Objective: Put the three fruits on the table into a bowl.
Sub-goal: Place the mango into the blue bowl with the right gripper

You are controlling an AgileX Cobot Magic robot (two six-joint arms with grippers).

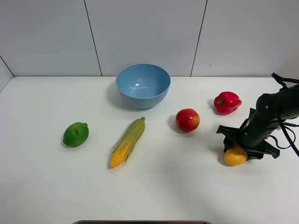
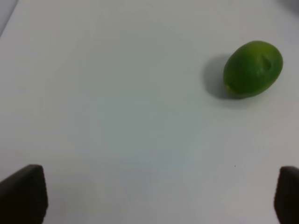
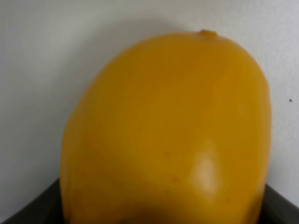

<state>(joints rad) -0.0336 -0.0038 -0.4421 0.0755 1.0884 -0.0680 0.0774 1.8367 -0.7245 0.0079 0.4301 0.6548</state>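
The yellow-orange mango (image 1: 235, 156) lies on the white table (image 1: 42, 186) at the right. My right gripper (image 1: 239, 150) is down over it with its jaws closed on it. In the right wrist view the mango (image 3: 168, 130) fills the picture, with dark fingers (image 3: 28, 210) at the edges. The red apple (image 1: 187, 120) rests right of centre. The green lime (image 1: 75, 134) rests at the left and shows in the left wrist view (image 2: 252, 69). My left gripper (image 2: 154, 196) is open and empty, short of the lime. The light-blue bowl (image 1: 143, 85) stands empty at the back centre.
A partly husked corn cob (image 1: 127, 142) lies between the lime and the apple, in front of the bowl. A red bell pepper (image 1: 227, 102) sits behind the right gripper. The right arm (image 1: 268, 116) reaches in from the right edge.
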